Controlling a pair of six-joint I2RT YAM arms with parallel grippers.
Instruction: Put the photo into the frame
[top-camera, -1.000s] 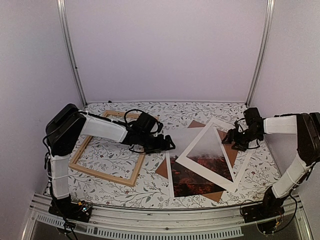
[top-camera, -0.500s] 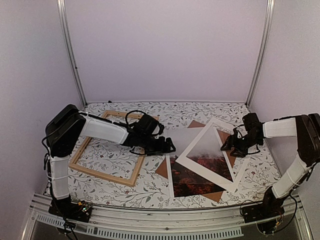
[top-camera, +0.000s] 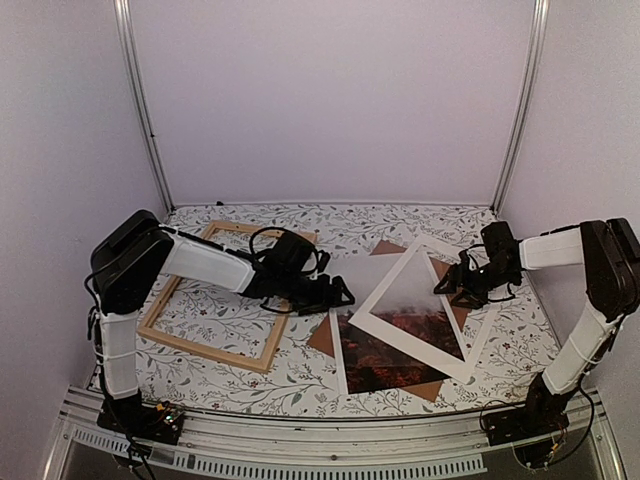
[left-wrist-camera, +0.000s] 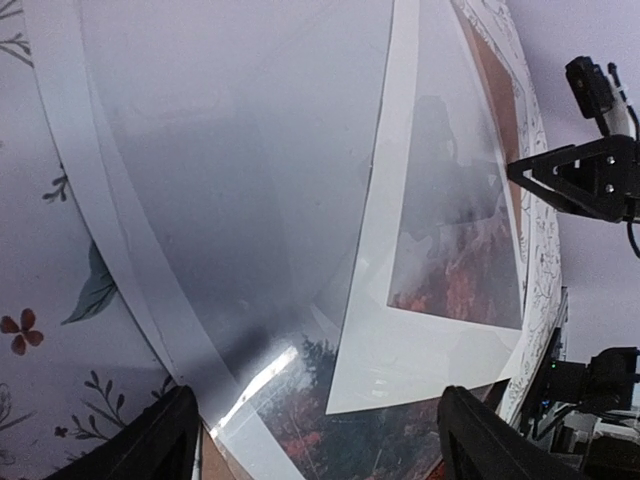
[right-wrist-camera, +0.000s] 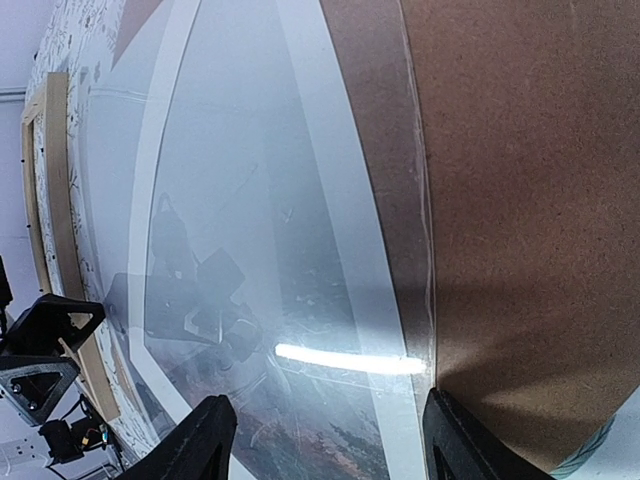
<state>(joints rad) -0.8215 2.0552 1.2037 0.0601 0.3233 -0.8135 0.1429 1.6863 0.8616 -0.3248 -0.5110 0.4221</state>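
Both pairs of jaws stand wide open and hold nothing. In the left wrist view, the two fingers of the left jaws are far apart at the bottom corners. Between them the photo and the white mat lying below are seen. The right jaws look the same: their fingers are well apart above the brown board and a clear sheet that reflects a light.

The left arm reaches across the frame, so the left jaws are low at the left side of the photo, near the middle of the counter. The right arm comes in from the right edge of the counter. The right jaws are at the right side of the mat, close above it; I cannot tell if they touch it.

The frame lies flat by the left edge of the counter, with one corner pointing to the far left corner. Inside it only the flowered counter surface shows. The photo is outside the frame, just beside its right corner, in the middle of the counter toward the near edge. It lies on the board, whose corners stick out around it. The mat lies turned on top of the photo. Through its opening the misty half and part of the red foliage are seen.
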